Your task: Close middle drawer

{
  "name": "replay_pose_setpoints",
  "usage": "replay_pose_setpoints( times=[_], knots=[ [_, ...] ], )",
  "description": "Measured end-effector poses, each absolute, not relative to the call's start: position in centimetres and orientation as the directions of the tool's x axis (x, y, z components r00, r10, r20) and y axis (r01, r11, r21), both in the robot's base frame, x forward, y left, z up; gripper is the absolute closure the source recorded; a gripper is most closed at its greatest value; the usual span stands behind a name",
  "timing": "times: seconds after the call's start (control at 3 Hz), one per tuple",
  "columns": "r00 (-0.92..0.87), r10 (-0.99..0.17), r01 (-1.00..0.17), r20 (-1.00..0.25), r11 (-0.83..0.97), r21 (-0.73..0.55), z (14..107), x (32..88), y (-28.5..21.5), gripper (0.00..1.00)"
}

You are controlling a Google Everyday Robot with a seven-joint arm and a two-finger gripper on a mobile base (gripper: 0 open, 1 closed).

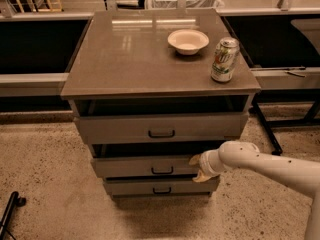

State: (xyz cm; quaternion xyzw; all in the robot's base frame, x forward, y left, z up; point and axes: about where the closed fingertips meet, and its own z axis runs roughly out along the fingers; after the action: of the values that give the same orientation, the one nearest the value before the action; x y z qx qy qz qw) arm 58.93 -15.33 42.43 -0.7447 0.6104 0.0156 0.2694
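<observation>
The middle drawer point(135, 167) is sitting partly pulled out at nine o'clock from the gripper point(196, 168), whose fingers are resting spread apart against its front (right end). At twelve o'clock the top drawer point(120, 130) is jutting open; a bowl point(188, 41) and a can point(224, 59) are standing above.

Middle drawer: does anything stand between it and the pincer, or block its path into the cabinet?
Nothing visible does. The pincer is at the middle drawer front, right of its handle; the dark gap above shows no obstruction.
</observation>
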Motion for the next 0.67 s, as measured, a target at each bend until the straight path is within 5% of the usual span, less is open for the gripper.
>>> replay_pose_setpoints(
  times=[0.67],
  knots=[
    [0.253,-0.897,-0.901,-0.362,-0.083,-0.425,42.22,58.26,-15.52,0.00]
  ],
)
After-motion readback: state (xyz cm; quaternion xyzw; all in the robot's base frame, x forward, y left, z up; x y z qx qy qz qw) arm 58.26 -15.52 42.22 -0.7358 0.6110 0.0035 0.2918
